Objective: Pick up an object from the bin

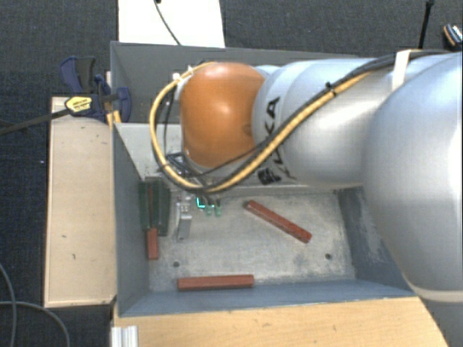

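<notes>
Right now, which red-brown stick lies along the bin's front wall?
The long level stick; the middle stick lies diagonally, the short stick along the left wall.

Even overhead light is brightening the bin point(289, 262); the arm point(340, 121) is showing soft glare, casting shadow over the bin's back.

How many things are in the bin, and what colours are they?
Reddish-brown sticks: 2
Dark green thing with a short reddish-brown end: 1
Total: 3
</notes>
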Tool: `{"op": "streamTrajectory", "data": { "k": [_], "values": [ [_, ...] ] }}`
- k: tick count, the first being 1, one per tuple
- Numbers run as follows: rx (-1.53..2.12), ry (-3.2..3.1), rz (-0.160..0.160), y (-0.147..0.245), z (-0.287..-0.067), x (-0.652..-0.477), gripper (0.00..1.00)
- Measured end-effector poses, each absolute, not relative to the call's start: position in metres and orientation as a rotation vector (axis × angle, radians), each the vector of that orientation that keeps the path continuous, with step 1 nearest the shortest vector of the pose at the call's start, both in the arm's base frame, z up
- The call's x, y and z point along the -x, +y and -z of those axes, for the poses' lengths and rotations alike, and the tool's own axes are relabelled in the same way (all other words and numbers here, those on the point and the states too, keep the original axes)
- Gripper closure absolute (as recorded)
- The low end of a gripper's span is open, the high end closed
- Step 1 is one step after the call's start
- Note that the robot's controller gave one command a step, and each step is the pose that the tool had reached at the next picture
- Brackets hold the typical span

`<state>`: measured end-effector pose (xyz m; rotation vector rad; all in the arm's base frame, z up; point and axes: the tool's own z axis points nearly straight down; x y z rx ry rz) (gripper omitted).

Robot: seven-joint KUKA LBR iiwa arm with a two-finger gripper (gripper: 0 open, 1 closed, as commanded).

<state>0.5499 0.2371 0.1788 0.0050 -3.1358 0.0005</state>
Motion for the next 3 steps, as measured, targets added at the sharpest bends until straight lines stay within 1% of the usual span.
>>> {"op": "streamTrajectory", "data": {
  "k": [1,2,3],
  "values": [
    [0.259,-3.125,-0.005,0.192,-0.066,-0.544,0.0],
    [0.266,-3.144,-0.001,0.123,-0.154,-0.595,0.0],
    [0.398,-3.112,-0.004,0.073,-0.091,-0.57,0.0]
  ]
}}
